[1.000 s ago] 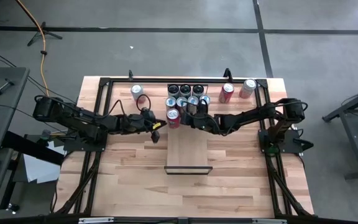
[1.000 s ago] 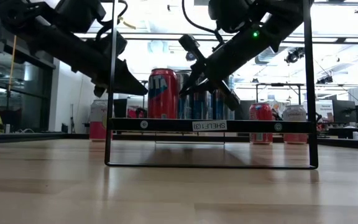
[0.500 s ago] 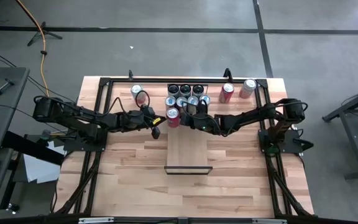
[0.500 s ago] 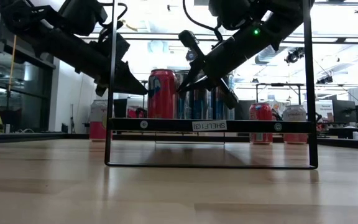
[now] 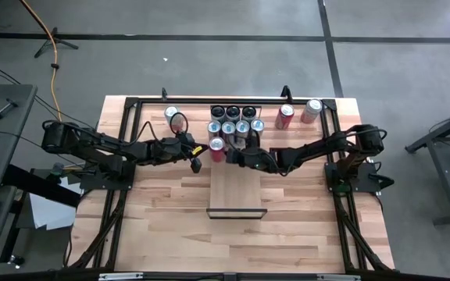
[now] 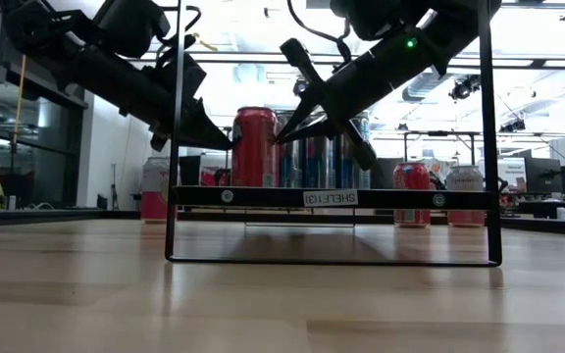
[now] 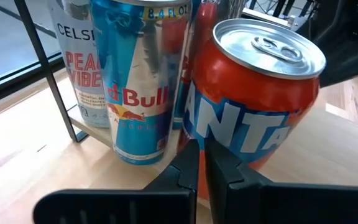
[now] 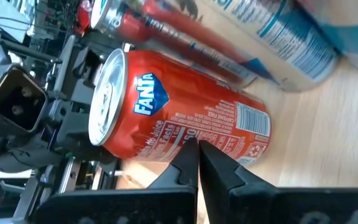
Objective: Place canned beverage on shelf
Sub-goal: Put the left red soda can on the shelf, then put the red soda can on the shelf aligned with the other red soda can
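A: Can (image 5: 218, 147)?
B: Red aluminium cylinder, glossy, upright at shelf (image 5: 237, 191) far left, beside blue-silver cans (image 5: 235, 127).
A: Grippers?
B: Left gripper (image 5: 197, 158), right gripper (image 5: 230, 155): fingers closed, empty, flanking it.

Orange Fanta can (image 7: 253, 106), blue-silver Red Bull can (image 7: 143, 87), pale wood shelf (image 5: 237, 187)

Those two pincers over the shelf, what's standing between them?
An orange soda can, upright on the shelf. The low view shows it best: the left pincer points at one side, the right pincer at the other, both shut.
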Robot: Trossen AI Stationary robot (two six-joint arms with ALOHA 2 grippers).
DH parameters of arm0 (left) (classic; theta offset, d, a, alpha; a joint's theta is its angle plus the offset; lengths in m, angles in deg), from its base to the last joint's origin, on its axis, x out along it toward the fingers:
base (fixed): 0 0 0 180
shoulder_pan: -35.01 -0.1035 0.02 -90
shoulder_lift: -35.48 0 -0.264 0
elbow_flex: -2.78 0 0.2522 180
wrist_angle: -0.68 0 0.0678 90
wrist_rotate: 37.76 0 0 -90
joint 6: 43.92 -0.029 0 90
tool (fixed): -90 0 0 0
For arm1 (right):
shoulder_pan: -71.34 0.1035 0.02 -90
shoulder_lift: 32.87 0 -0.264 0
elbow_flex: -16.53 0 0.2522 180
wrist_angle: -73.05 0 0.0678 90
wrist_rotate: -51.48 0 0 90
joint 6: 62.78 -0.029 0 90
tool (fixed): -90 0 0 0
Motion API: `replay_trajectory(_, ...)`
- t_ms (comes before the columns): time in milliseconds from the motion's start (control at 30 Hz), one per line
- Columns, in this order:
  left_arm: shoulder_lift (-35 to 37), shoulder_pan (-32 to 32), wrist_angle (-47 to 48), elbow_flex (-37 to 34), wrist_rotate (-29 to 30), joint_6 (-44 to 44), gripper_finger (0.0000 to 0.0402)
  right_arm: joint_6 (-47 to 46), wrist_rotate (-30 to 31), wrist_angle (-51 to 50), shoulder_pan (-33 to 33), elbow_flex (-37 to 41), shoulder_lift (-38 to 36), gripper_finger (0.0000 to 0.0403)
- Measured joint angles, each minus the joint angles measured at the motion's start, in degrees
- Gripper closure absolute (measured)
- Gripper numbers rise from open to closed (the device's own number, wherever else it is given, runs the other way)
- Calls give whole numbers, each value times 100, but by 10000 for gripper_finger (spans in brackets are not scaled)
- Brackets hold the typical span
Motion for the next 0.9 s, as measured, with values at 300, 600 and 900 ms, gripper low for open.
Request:
replay_trajectory(300,347,2,98,-2,155,-463,401,0,27,94,-42,0,3,403)
replay_trajectory(600,1011,4,1097,0,270,-547,401,107,25,106,-42,0,2,403)
replay_trajectory(900,2189,239,2359,4,566,-136,401,205,-221,84,-22,0,-7,403)
